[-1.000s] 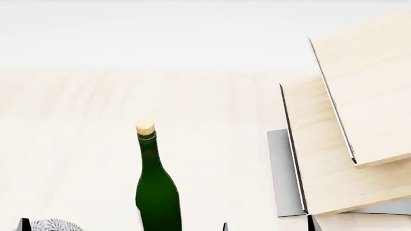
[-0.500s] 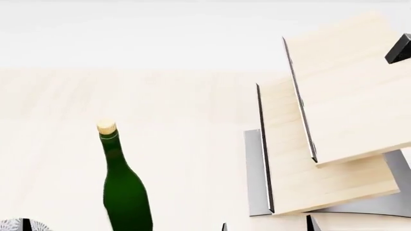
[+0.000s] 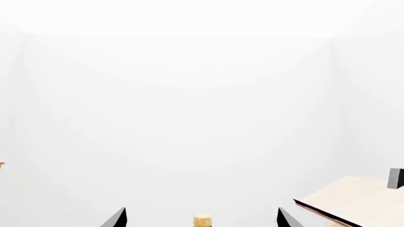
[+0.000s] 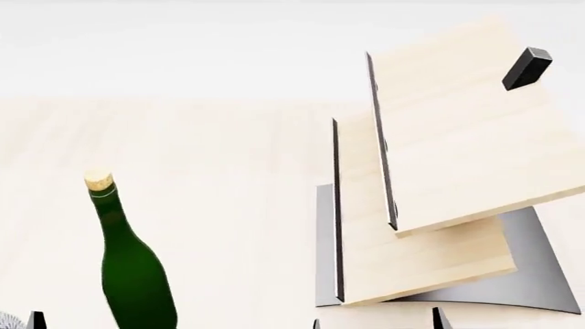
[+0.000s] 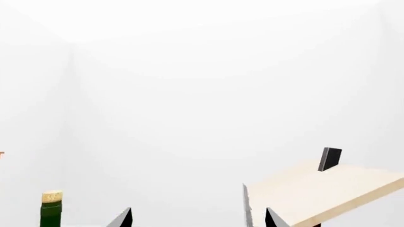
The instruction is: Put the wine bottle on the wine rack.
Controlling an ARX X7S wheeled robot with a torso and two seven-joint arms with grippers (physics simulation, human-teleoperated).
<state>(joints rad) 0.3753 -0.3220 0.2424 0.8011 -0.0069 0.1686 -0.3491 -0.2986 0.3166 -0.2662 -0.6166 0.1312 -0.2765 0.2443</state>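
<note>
The wine bottle point(image 4: 137, 274) stands upright on the pale wood table at the lower left of the head view, dark green with a tan cork point(image 4: 98, 180). The wine rack point(image 4: 457, 157) stands to its right: two slanted pale boards, a black peg point(image 4: 527, 67) and a curved grey base point(image 4: 535, 271). My left gripper point(image 3: 200, 215) is open, and the cork point(image 3: 203, 220) shows between its fingertips, farther off. My right gripper point(image 5: 198, 218) is open and empty, with the bottle point(image 5: 51, 208) to one side and the rack's board point(image 5: 322, 189) to the other. Only fingertips point(image 4: 439, 319) show in the head view.
The pale wood table point(image 4: 229, 171) runs back to a white wall. A grey patterned object point(image 4: 7, 321) peeks in at the bottom left corner of the head view. A small orange edge point(image 3: 1, 165) shows at the left wrist view's border.
The head view has swung to the right: the bottle and the rack have slid left in the picture, and the rack's black peg and more of its grey base have come into view.
</note>
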